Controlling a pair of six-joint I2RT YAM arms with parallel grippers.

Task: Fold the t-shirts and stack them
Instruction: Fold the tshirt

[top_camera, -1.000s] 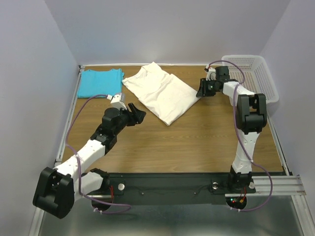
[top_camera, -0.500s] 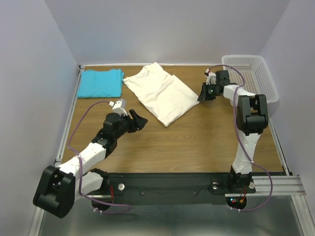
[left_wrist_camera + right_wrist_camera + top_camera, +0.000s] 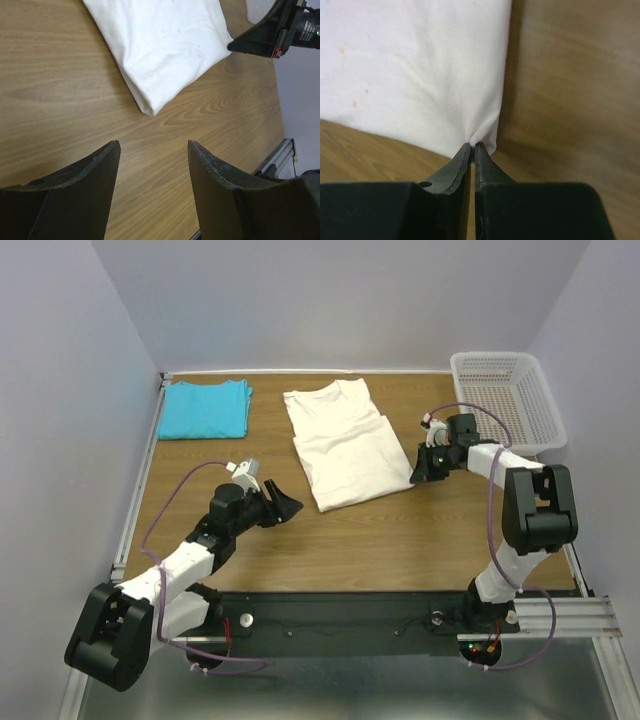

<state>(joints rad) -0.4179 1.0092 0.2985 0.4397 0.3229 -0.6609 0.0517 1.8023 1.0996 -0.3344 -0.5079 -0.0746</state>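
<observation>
The cream shirt [image 3: 345, 445] lies folded on the brown table [image 3: 400, 530], a bit toward 12 o'clock from the middle. The right gripper [image 3: 472, 146] has its jaws pinched nearly tight on the shirt's corner at 4 o'clock. The left gripper [image 3: 152, 145] hangs over bare wood at 7 o'clock from that shirt, jaws wide apart with nothing in them, while the blue shirt [image 3: 205, 408] lies folded in the far corner at 10 o'clock and the white basket [image 3: 505, 390] sits at 2 o'clock.
</observation>
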